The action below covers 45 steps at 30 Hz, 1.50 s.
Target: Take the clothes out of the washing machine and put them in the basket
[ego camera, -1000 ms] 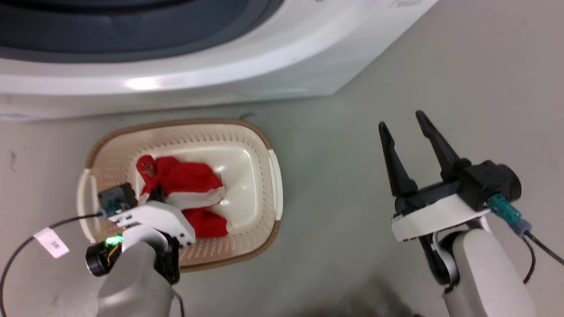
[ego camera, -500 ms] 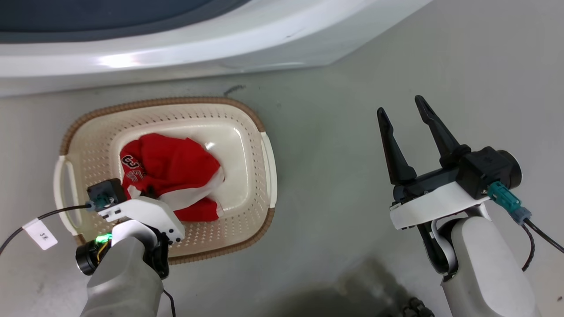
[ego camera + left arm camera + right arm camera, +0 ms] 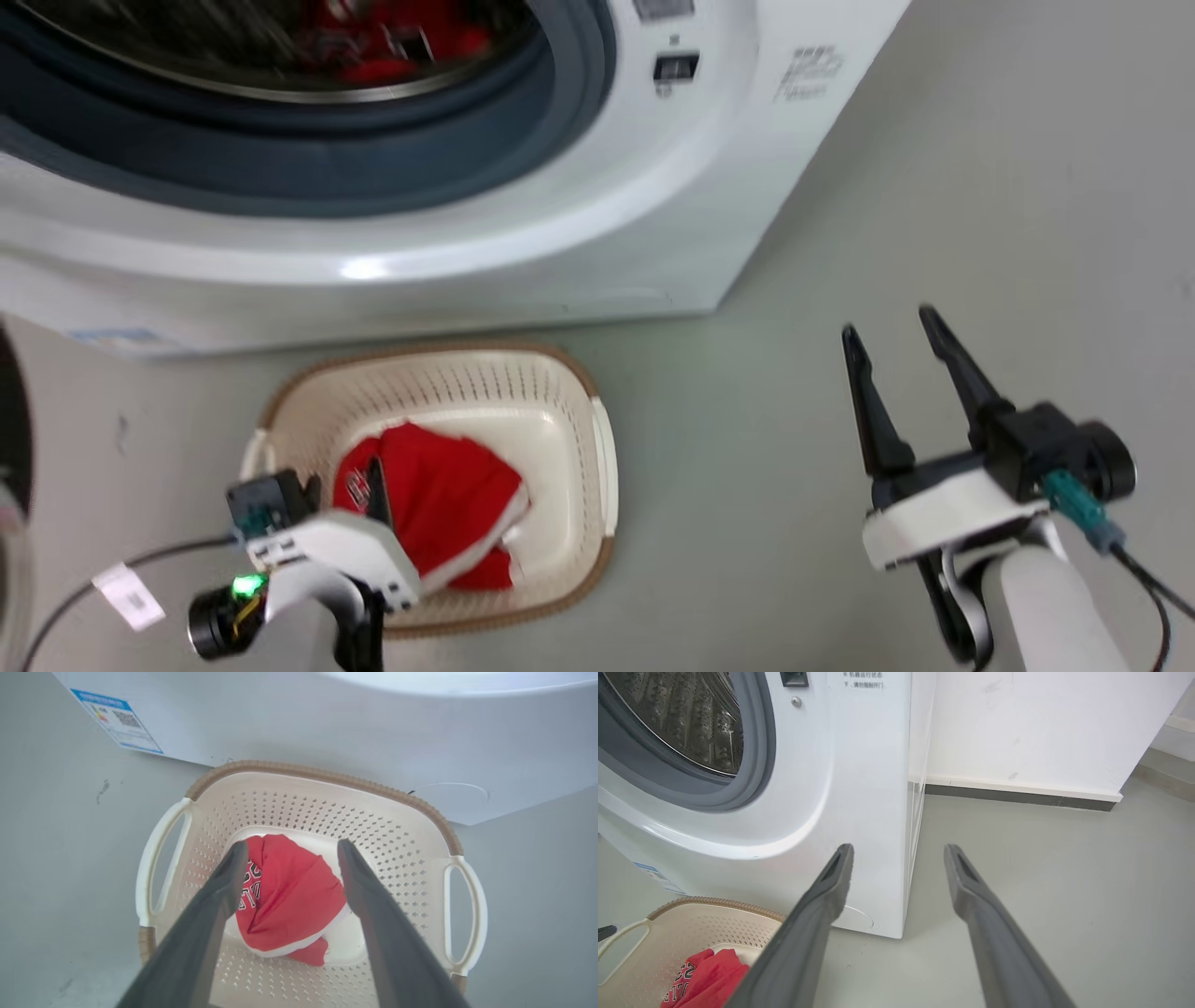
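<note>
The white washing machine point(image 3: 653, 187) fills the top of the head view, its grey-rimmed porthole open. Blurred red clothes point(image 3: 392, 37) lie inside the steel drum. Below it on the floor stands the cream basket point(image 3: 569, 373) with a brown rim. A red jersey point(image 3: 294, 896) with white trim and black-and-white lettering lies loose in its bottom. My left gripper point(image 3: 290, 849) hangs open just above the jersey, with no cloth in its fingers. My right gripper point(image 3: 889, 324) is open and empty over the floor, to the right of the basket and level with the machine's corner point(image 3: 906, 858).
Grey floor point(image 3: 934, 187) stretches to the right of the machine, up to a white wall with a dark baseboard point(image 3: 1017, 795). A dark door edge point(image 3: 11, 439) shows at the far left. A tagged cable point(image 3: 126, 593) trails from my left wrist.
The head camera has tilted up, bringing the porthole and the clothes in the drum into view. The jersey has settled flatter in the basket. The right gripper stays open.
</note>
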Tool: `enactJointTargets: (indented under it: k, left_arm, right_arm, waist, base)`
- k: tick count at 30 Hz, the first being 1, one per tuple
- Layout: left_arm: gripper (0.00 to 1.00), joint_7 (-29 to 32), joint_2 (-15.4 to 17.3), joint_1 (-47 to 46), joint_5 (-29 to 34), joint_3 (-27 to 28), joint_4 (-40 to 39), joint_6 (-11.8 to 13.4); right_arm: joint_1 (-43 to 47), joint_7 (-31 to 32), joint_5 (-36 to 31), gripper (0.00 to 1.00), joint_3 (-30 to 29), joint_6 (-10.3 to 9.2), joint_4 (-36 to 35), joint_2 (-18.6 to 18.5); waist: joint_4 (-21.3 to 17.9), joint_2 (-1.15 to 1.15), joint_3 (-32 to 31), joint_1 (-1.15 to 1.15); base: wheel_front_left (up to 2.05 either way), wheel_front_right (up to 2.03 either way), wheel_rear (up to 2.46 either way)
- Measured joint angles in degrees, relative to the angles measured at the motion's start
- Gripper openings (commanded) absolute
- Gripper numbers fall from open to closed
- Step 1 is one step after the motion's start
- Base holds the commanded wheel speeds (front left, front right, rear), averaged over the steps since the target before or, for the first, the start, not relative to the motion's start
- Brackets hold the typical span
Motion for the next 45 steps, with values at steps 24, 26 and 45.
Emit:
enactJointTargets:
  k: [24, 26, 45]
  left_arm:
    - [1.0, 0.0, -1.57, 5.35, 4.92, -3.87, -32.05, 3.15]
    - [1.0, 0.0, -1.49, 2.04, 5.44, -3.5, -30.38, 3.05]
    - [1.0, 11.15, 15.51, -35.39, 8.02, -2.24, -4.72, -1.07]
  right_arm:
    - [9.73, 5.63, -2.65, 1.0, -0.86, 0.0, -13.29, 0.0]
    - [9.41, 5.52, -2.07, 1.0, -0.11, 0.0, -13.37, 0.0]
    - [1.24, 0.68, 5.01, 1.0, 5.15, 0.0, -11.15, -0.07]
  waist:
    - [1.64, 0.0, -12.86, -0.01]
    - [0.86, 0.0, -11.86, -0.01]
    - [-10.55, 0.0, 6.44, 0.01]
  base:
    - [0.0, 0.0, 0.0]
    - [0.0, 0.0, 0.0]
    - [0.0, 0.0, 0.0]
